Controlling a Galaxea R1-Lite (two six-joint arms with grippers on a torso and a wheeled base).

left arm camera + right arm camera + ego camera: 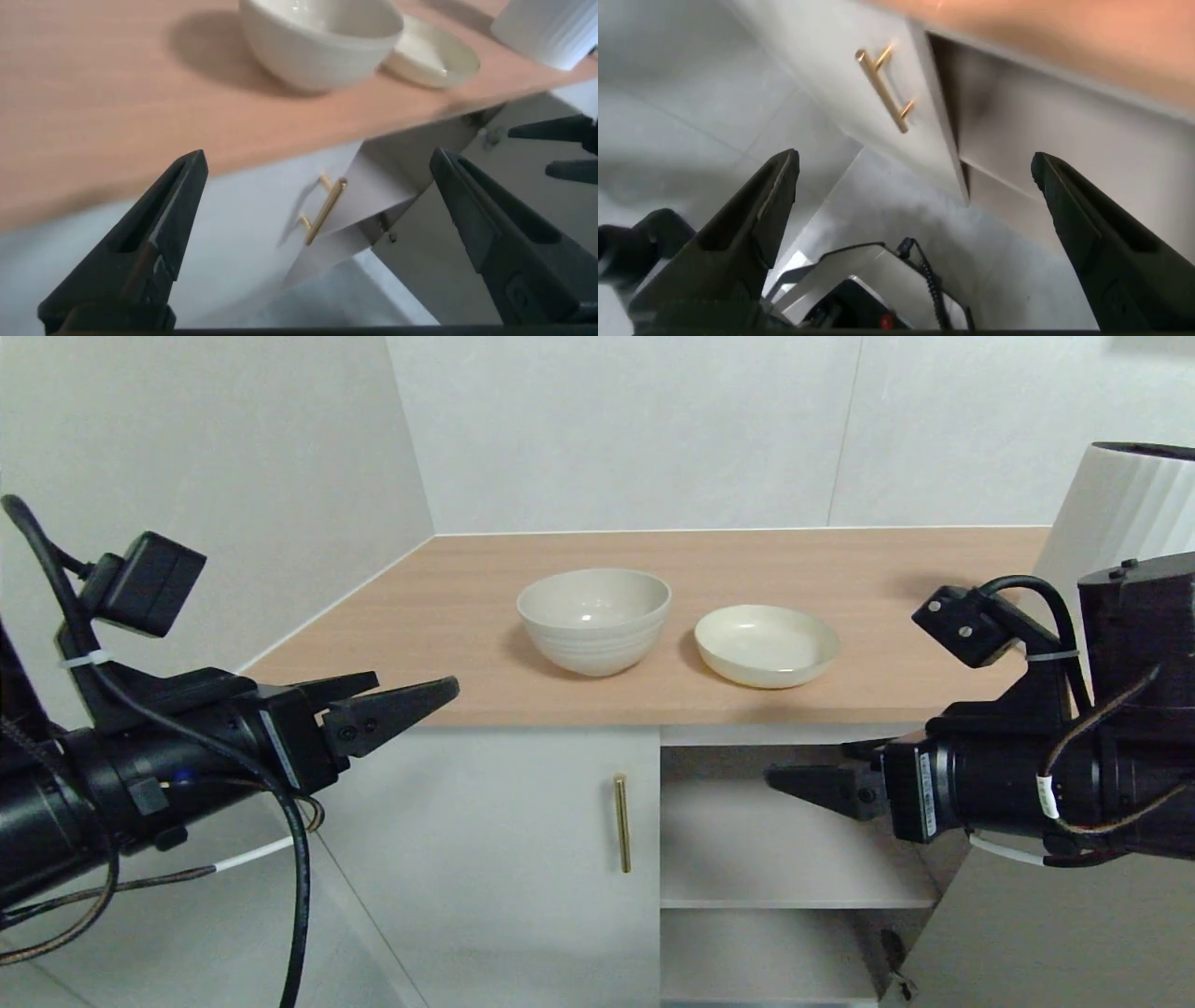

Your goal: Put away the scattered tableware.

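Head view: the bowl [595, 616] and the dish [766, 644] sit side by side, close but apart, mid-counter [448, 607], the dish above the open cupboard shelf [775, 840]. The left hand [418, 683] and right hand [808, 761] hang off the counter's near edge, both empty with fingers apart. Rising carelessly, a finger could strike that edge.

Left wrist view: the bowl's smooth curved wall may slip from a rim pinch, and it could shove the dish on its right.

Right wrist view: the shut door's brass handle [887, 89] lies beside the opening, so a carried piece could clip the door.
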